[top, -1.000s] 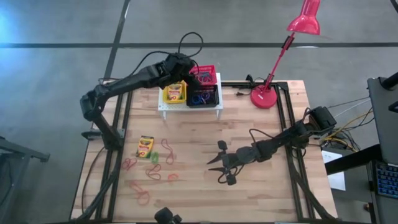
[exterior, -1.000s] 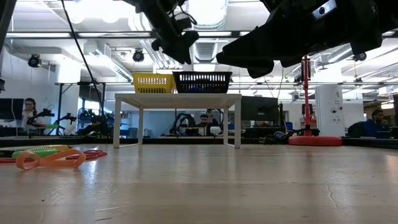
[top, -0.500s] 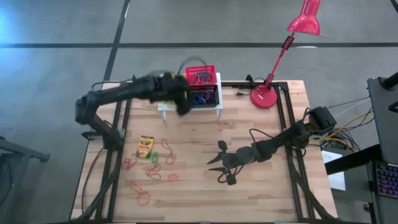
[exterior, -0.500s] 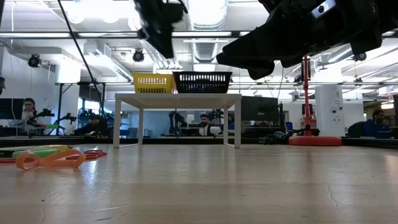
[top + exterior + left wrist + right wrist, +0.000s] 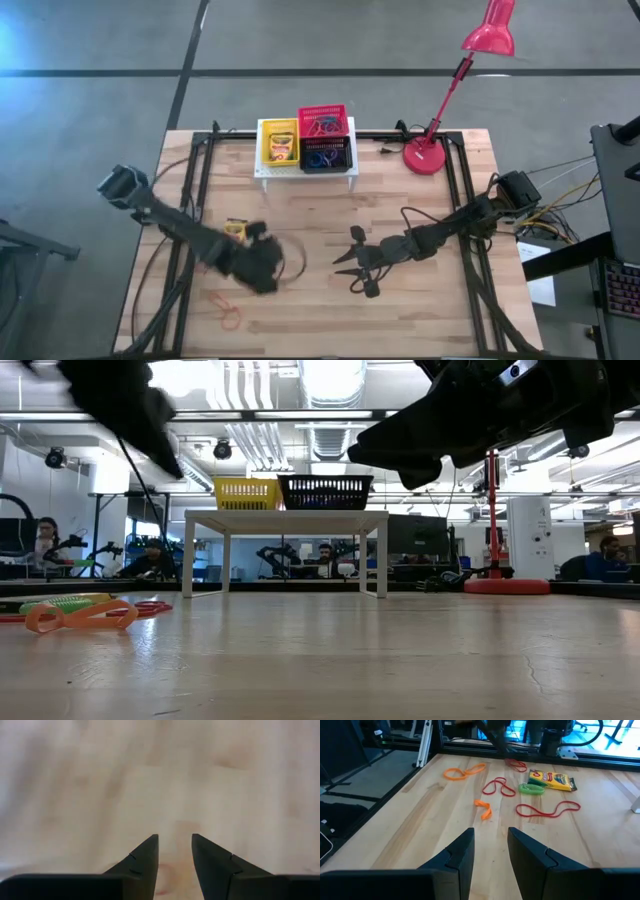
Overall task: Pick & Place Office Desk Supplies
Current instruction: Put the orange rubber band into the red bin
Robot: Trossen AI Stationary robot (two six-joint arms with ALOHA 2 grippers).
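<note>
My left gripper [image 5: 264, 268] [image 5: 175, 840] hangs partly open over the near-left part of the table, among the elastic loops, with nothing between its fingers. One crayon box [image 5: 234, 229] [image 5: 551, 779] lies flat just beyond it, partly hidden by the arm. Another crayon box [image 5: 280, 148] sits in the yellow basket [image 5: 264, 140] [image 5: 246, 492]. Red basket [image 5: 322, 122] and black basket [image 5: 326, 158] [image 5: 325, 491] stand beside it on the white stand [image 5: 305, 172]. Red loops [image 5: 228, 318] [image 5: 547, 810], orange loops [image 5: 465, 771] [image 5: 80, 615] and a green loop [image 5: 532, 789] lie on the wood. My right gripper [image 5: 352, 272] [image 5: 490, 832] waits partly open at mid-table.
The red desk lamp [image 5: 425, 158] stands at the far right of the table, its head reaching past the far edge. Black frame rails [image 5: 190, 200] run along the table's left and right sides. Bare wood [image 5: 420, 310] lies near the right arm.
My left arm has swung fast from the baskets on the stand at the far edge toward the near-left of the table and down, ending over the loops beside the crayon box. The right arm has kept still.
</note>
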